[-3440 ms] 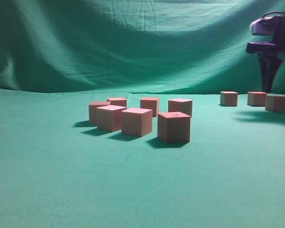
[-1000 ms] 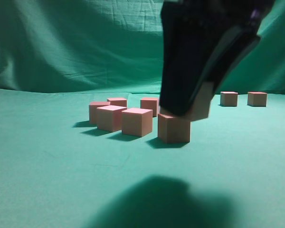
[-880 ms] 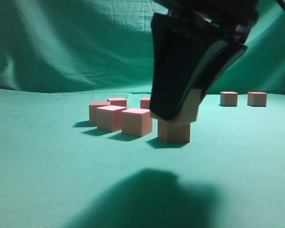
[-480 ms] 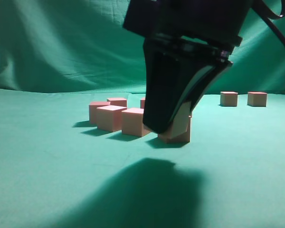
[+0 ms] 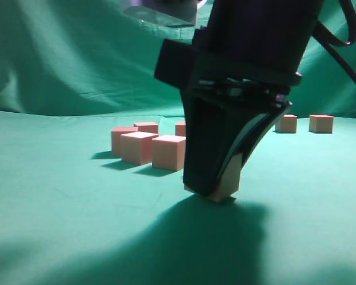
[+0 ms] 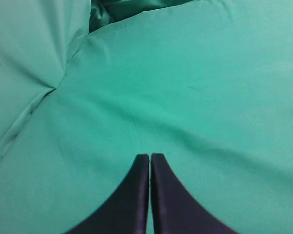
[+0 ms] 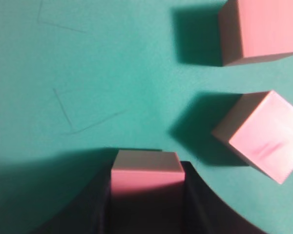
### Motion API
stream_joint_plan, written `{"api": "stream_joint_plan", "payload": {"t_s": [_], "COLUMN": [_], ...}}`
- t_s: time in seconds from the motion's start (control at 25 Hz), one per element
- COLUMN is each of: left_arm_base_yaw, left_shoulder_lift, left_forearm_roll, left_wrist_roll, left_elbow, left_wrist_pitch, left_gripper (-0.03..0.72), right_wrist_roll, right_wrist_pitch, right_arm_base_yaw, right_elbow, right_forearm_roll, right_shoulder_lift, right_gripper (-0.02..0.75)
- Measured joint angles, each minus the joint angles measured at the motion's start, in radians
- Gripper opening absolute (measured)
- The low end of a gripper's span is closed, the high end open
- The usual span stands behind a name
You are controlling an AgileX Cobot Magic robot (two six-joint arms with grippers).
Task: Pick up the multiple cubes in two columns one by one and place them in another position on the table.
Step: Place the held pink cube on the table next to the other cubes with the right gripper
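My right gripper (image 5: 215,191) is shut on a pink-tan cube (image 5: 230,178) and holds it low at the green table (image 5: 59,225), with the cube's bottom at the cloth. In the right wrist view the held cube (image 7: 145,179) sits between the dark jaws (image 7: 146,168). Two more cubes lie ahead on the right, one square-on (image 7: 263,29) and one turned (image 7: 261,134). A group of cubes (image 5: 169,152) stands left of the gripper; part of it is hidden behind the arm. My left gripper (image 6: 150,157) is shut and empty above bare cloth.
Two separate cubes stand at the far right, one (image 5: 286,123) beside the other (image 5: 321,123). The green backdrop (image 5: 77,59) hangs behind the table. The arm's large shadow covers the front cloth (image 5: 184,249).
My right gripper has moved left, toward the camera and down with the cube, from above the group's front cube to the cloth in front of it. That front cube is now hidden.
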State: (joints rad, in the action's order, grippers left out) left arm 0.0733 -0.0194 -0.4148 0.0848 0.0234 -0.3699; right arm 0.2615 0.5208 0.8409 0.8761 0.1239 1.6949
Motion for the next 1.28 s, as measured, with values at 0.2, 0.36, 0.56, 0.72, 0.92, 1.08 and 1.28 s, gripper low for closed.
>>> {"api": "stream_joint_plan", "payload": {"t_s": [0.2, 0.36, 0.56, 0.72, 0.92, 1.08, 1.28], "left_arm_base_yaw": [0.0, 0.0, 0.0, 0.0, 0.0, 0.0, 0.0], "left_shoulder_lift": [0.0, 0.0, 0.0, 0.0, 0.0, 0.0, 0.0], "left_forearm_roll": [0.0, 0.0, 0.0, 0.0, 0.0, 0.0, 0.0], "left_wrist_roll": [0.0, 0.0, 0.0, 0.0, 0.0, 0.0, 0.0], "left_elbow": [0.0, 0.0, 0.0, 0.0, 0.0, 0.0, 0.0], "left_wrist_pitch": [0.0, 0.0, 0.0, 0.0, 0.0, 0.0, 0.0], "left_gripper": [0.0, 0.0, 0.0, 0.0, 0.0, 0.0, 0.0], "right_wrist_roll": [-0.04, -0.061, -0.092, -0.104, -0.11, -0.134, -0.152], "right_wrist_pitch": [-0.007, -0.015, -0.015, 0.023, 0.205, 0.423, 0.667], "right_arm_base_yaw": [0.0, 0.0, 0.0, 0.0, 0.0, 0.0, 0.0], "right_elbow": [0.0, 0.0, 0.0, 0.016, 0.124, 0.262, 0.445], "right_forearm_roll": [0.0, 0.0, 0.0, 0.0, -0.004, -0.046, -0.151], "right_shoulder_lift": [0.004, 0.006, 0.006, 0.006, 0.007, 0.008, 0.008], "right_gripper": [0.248, 0.248, 0.395, 0.494, 0.535, 0.519, 0.519]}}
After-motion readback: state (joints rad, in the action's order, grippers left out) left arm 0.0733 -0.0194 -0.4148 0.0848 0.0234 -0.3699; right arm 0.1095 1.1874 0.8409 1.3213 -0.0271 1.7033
